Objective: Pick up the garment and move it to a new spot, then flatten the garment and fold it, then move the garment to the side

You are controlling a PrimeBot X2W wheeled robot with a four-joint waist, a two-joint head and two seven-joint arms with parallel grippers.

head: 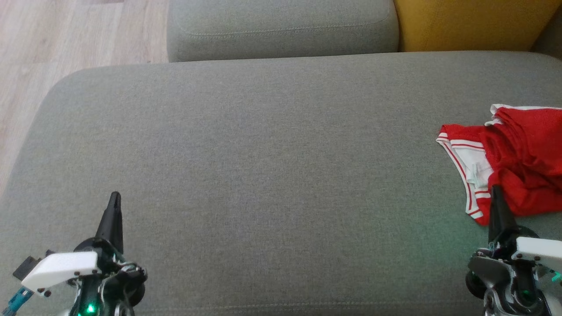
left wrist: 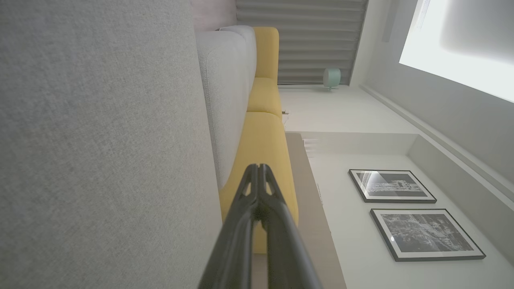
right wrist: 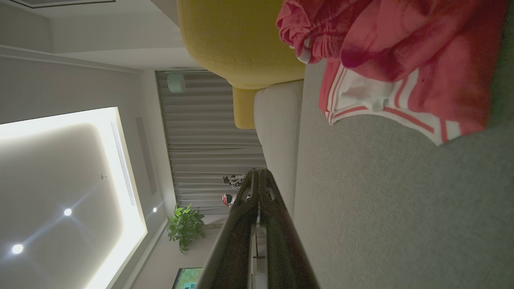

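Garment on sofa beside right hand

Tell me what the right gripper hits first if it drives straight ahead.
Probably the red garment: the shut right gripper points at its near edge. Depth is unclear, though; its wrist view suggests it rides above the seat, so it might pass over toward the yellow back cushion.

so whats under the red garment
The garment lies crumpled on the grey seat cushion, which shows bare beside it. A white, red-striped part peeks from under the red folds. Anything beneath the bunched cloth is covered.
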